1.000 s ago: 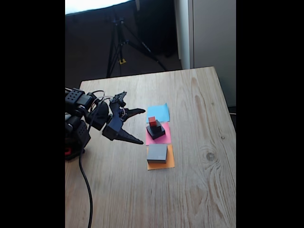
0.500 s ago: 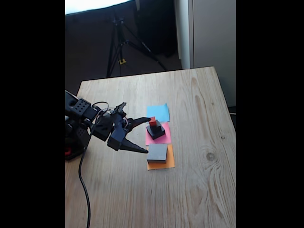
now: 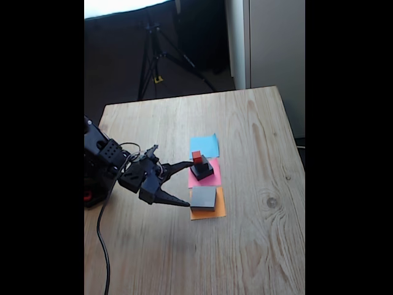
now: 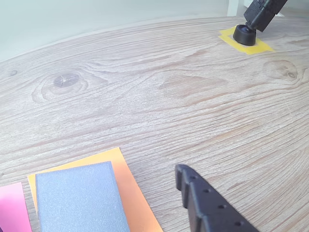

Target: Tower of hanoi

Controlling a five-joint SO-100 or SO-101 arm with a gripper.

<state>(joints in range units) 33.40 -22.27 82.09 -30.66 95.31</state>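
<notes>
In the fixed view a tiny red cube (image 3: 196, 156) tops a small black cube (image 3: 202, 161) on a medium black block (image 3: 201, 171), all stacked on a pink paper square (image 3: 207, 179). The large flat grey block (image 3: 203, 197) lies on an orange square (image 3: 209, 212). My gripper (image 3: 186, 184) is open just left of both, its upper finger near the stack and its lower finger beside the grey block. In the wrist view the grey block (image 4: 79, 198) sits at lower left on the orange paper (image 4: 137, 195), with one black finger (image 4: 205, 203) to its right.
A blue paper square (image 3: 204, 145) lies behind the stack. The arm's base and cable (image 3: 101, 246) occupy the table's left edge. A tripod (image 3: 153, 55) stands on the floor beyond the table. In the wrist view a black foot (image 4: 245, 34) rests on yellow tape.
The arm has lowered and reached toward the blocks. The open gripper dropped from level with the blue square to level with the pink and orange squares. The blocks did not move.
</notes>
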